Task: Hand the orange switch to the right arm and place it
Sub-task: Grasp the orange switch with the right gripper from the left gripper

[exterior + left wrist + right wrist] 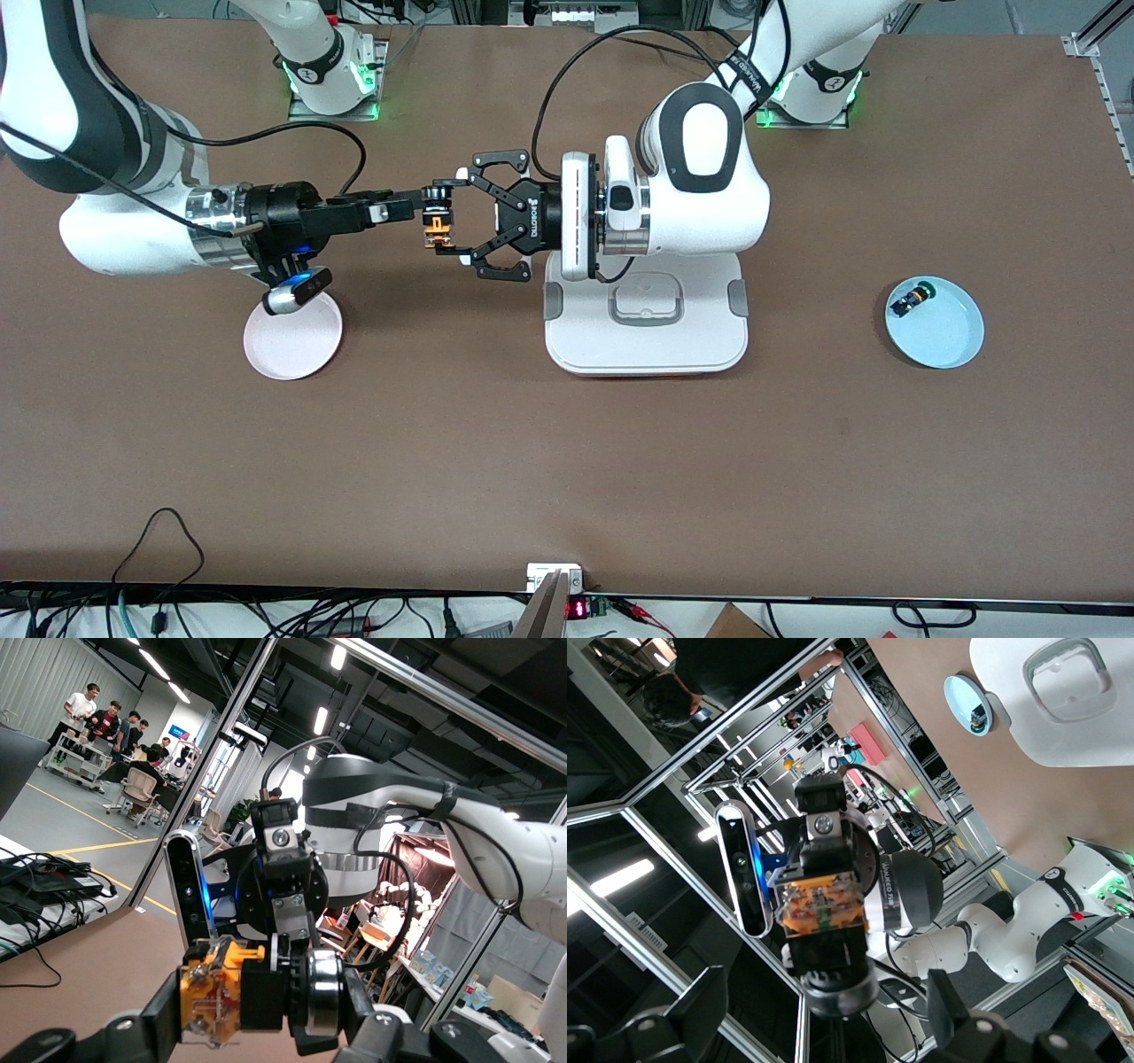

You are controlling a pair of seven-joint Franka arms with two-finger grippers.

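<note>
Left claw (461,217) gripping orange switch (436,232) by its ends, holding it in air over bare worktop (532,461) between pink plate (292,341) and white tray (647,341). Right claw (412,208) standing open, meeting switch head-on. Handover in hand, likely. Doing it well: right claw closing squarely on black body, clear of left fingers; left claw releasing only once grip is firm. Risk: tiny part twisting, dropping. Pink plate looking like probable drop spot.
</note>
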